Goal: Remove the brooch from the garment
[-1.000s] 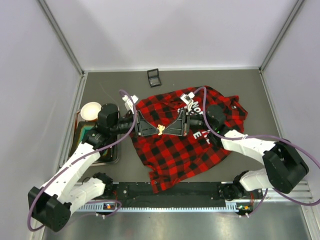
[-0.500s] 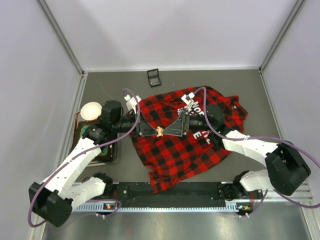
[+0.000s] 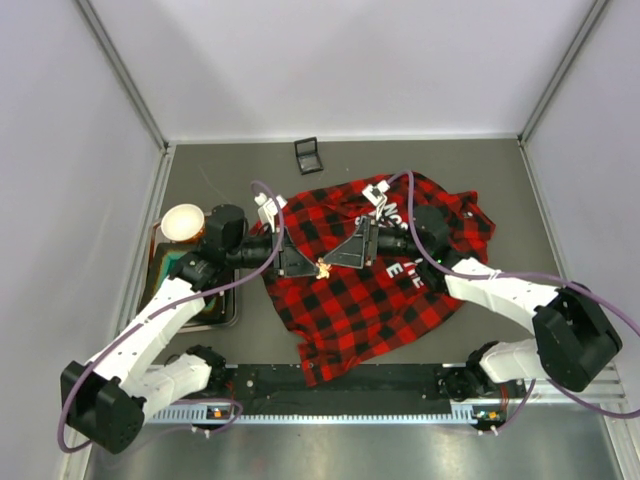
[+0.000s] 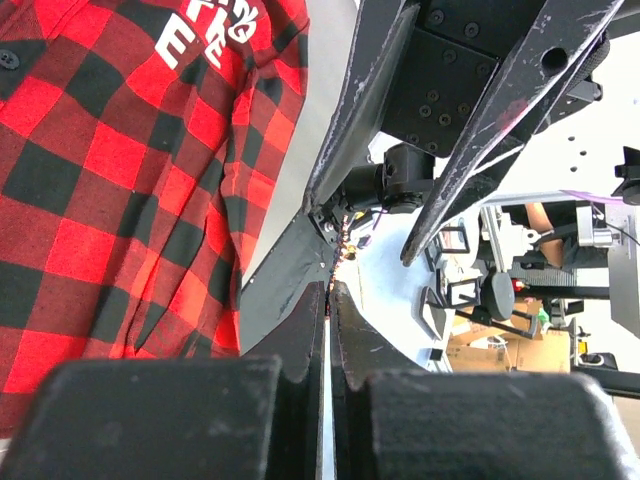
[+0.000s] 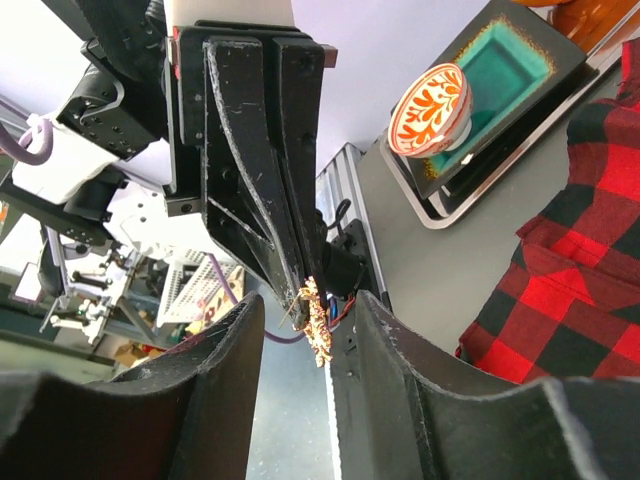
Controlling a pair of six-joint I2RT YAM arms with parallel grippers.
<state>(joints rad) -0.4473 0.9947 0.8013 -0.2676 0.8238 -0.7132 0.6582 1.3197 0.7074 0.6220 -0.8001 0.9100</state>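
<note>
The brooch (image 5: 318, 325), a small gold sparkly pin, hangs in the air from the tips of my left gripper (image 5: 305, 288), which is shut on it. My right gripper (image 5: 310, 300) faces it tip to tip, open, its fingers on either side of the brooch without touching it. In the top view both grippers meet at the brooch (image 3: 322, 266), above the red-and-black plaid garment (image 3: 360, 305) lying flat on the table. The left wrist view shows my left gripper (image 4: 328, 288) shut, the brooch (image 4: 347, 238) just past its tips, and the garment (image 4: 100, 180) with white lettering.
A small black box (image 3: 309, 155) stands at the back of the table. At the left, a dark tray with a teal dish (image 3: 200, 290) holds an orange-and-white bowl (image 3: 182, 222). Grey walls close in the table on three sides.
My right gripper has opened off the brooch. The left gripper has stayed shut on it, and the left arm has edged a little to the right.
</note>
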